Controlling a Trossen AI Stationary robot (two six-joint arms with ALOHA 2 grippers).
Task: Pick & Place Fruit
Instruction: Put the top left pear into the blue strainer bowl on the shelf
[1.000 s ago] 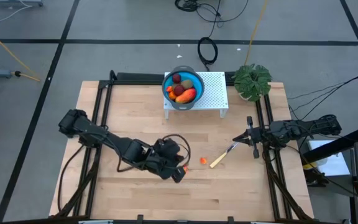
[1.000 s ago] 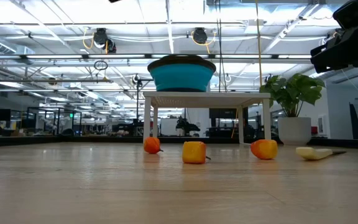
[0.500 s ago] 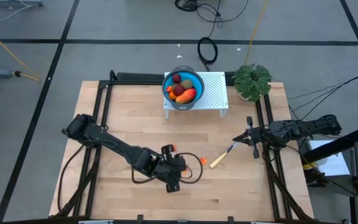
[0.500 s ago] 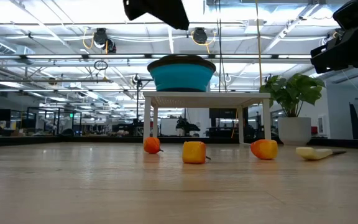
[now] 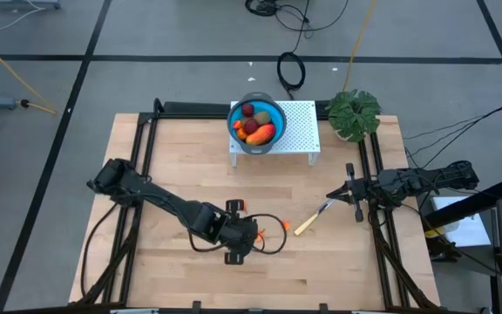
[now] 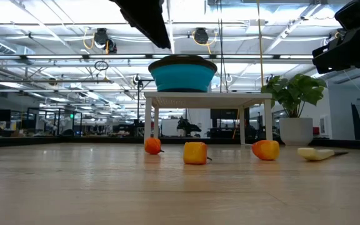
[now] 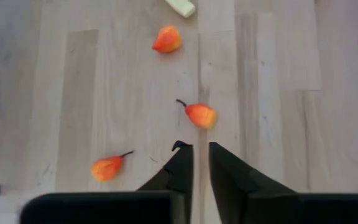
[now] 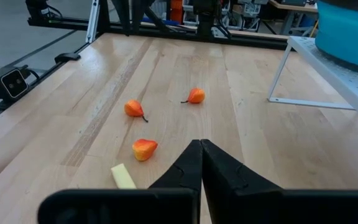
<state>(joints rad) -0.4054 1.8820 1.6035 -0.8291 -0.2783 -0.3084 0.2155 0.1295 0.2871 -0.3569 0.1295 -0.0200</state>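
Observation:
Three small orange fruit bits lie on the wooden table (image 5: 172,270). In the left wrist view they are a far one (image 7: 166,39), a middle one (image 7: 199,115) and a near one (image 7: 107,167). They also show in the low view (image 6: 195,152). My left gripper (image 7: 201,165) hovers over the table's middle (image 5: 253,234), just short of the middle bit. Its fingers stand a narrow gap apart and hold nothing. A blue bowl (image 5: 275,112) on a white stand (image 5: 301,122) holds the long red-orange-yellow piece (image 5: 263,133), a dark red ball (image 5: 247,110) and a brownish-green oval (image 5: 260,118). My right gripper (image 5: 331,197) waits shut at the right.
A yellow-handled knife (image 5: 307,224) lies right of the bits, its blade end under my right gripper. A potted green plant (image 5: 354,113) stands at the far right corner. Black frame rails (image 5: 138,148) run along both table sides. Bare wood lies along the near edge.
My left arm has stretched out over the table's middle, and its gripper has come down a little toward the table. A dark part of the arm has come into the top of the low view. The fruit bits have stayed in place.

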